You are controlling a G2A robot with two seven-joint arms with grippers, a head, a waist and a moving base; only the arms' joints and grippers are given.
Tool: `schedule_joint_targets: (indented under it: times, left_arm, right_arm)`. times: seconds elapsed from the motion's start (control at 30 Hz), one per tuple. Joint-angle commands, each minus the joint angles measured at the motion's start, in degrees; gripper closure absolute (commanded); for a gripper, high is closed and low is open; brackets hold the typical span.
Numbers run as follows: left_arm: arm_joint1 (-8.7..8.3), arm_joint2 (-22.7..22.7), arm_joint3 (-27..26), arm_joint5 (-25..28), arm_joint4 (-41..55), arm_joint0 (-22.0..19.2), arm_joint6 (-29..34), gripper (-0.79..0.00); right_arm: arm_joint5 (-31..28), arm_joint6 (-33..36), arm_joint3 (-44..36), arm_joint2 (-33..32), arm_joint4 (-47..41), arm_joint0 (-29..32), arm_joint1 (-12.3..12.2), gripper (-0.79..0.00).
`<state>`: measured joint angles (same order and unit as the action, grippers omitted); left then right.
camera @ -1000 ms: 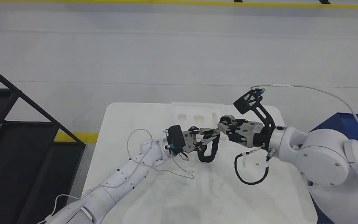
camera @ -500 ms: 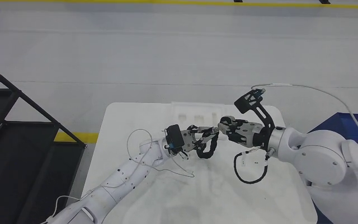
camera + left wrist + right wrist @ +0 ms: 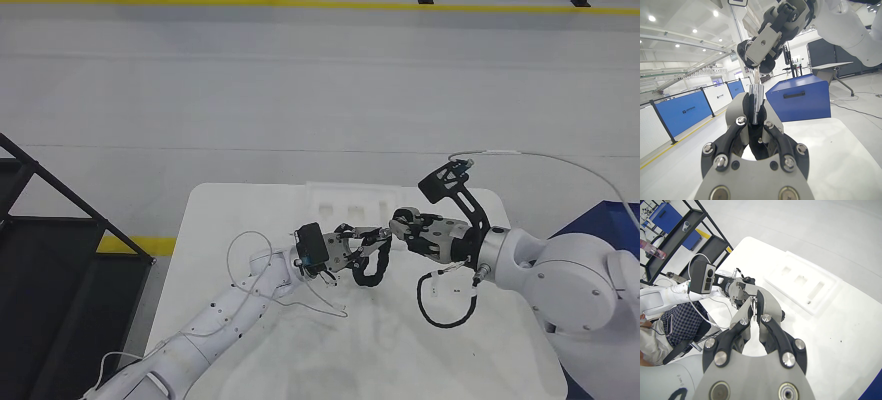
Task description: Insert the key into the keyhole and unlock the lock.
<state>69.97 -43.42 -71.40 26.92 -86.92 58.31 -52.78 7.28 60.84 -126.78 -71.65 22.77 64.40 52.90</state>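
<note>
Over the last second very little moves in the top view. Your right hand [image 3: 756,60] edges a shade closer to your left hand [image 3: 755,100], and both stay lifted above the counter [image 3: 480,350], meeting tip to tip near its middle. That small closing move looks like the key [image 3: 757,75] being pressed home, not a new approach. From the left wrist you can see your left hand clamped around the chrome barrel of the lock [image 3: 756,91], holding it end-up toward the other arm, with its black cable loop [image 3: 372,268] hanging just below the two hands. Your right hand is closed on the head of the key, and the blade runs straight down into the top of the barrel, in line with it. A short length of blade is still bare between the fingers and the barrel, so you cannot tell whether it is fully seated. Take it that insertion is under way or nearly done and that the turn is still to come. The likely next need is a little more push along the barrel's axis, then a twist of the right wrist while the left keeps the barrel from rotating. If the barrel slips in the left hand's grip, the twist will be wasted.
</note>
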Motion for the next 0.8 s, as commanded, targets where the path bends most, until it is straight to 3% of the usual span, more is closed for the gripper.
schedule_joint_targets:
  times: [0.0,0.77]
  left_arm:
    - [0.05,-0.11,-0.09,0.01,-0.14,0.09,0.06,0.0]
    - [0.57,-1.67,-0.89,0.5,-1.02,1.03,0.47,0.0]
  right_arm:
    - [-0.01,0.08,-0.02,-0.04,0.04,0.04,-0.01,0.0]
    - [-0.78,-0.43,0.25,1.24,1.21,0.04,0.15,0.0]
